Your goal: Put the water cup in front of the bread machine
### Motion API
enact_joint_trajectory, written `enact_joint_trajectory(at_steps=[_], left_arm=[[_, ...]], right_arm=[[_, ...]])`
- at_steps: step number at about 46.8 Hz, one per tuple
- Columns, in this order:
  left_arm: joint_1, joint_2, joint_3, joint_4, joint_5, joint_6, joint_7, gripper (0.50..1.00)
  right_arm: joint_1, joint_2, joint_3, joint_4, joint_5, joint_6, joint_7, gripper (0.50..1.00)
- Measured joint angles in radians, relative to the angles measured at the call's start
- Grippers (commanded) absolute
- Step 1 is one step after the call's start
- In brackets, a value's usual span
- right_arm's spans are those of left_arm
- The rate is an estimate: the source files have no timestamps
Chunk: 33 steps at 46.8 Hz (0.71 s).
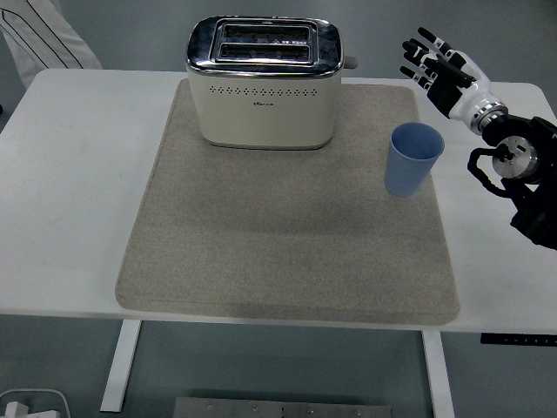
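One blue cup (413,158) upright on mat (287,252), right robot hand (442,68) open.

White table (78,200); beige mat (287,252) lying flat on it.

My right arm (522,165) comes in from the right edge, wrist bent upward. My right hand (444,71) is raised, its fingers (425,54) spread apart and extended, holding nothing. My left arm does not show.
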Motion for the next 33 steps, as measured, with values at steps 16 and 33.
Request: enact_joint_trajectory(at_steps=[16, 33], left_arm=[[0.000, 0.000, 0.000, 0.002, -0.004, 0.000, 0.000, 1.000], [0.000, 0.000, 0.002, 0.010, -0.002, 0.003, 0.000, 1.000]], right_arm=[[0.003, -0.001, -0.001, -0.001, 0.000, 0.000, 0.000, 0.930], [0.006, -0.008, -0.001, -0.001, 0.000, 0.010, 0.001, 0.930]])
